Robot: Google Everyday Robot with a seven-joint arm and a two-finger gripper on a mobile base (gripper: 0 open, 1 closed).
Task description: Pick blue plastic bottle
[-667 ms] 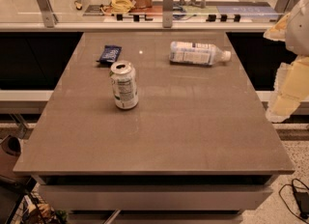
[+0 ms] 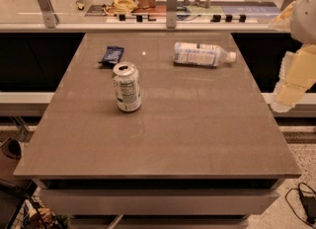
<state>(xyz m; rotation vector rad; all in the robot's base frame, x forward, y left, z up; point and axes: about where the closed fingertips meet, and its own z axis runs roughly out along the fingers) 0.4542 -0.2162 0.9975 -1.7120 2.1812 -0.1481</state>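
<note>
The blue plastic bottle (image 2: 200, 54) lies on its side at the far right of the grey table (image 2: 173, 139), its white cap pointing right. It is clear, with a pale blue-and-white label. My gripper (image 2: 289, 87) shows as pale yellowish-white parts at the right edge of the camera view. It is beyond the table's right edge, to the right of the bottle and nearer the front, and apart from it. It holds nothing that I can see.
A silver-green drink can (image 2: 127, 87) stands upright left of centre. A small dark blue snack wrapper (image 2: 112, 54) lies at the far left. A counter with a glass rail (image 2: 168, 6) runs behind the table. A cable (image 2: 303, 201) lies on the floor at the lower right.
The gripper and arm at the right edge have shifted slightly up and to the left. The bottle, can and wrapper have not moved.
</note>
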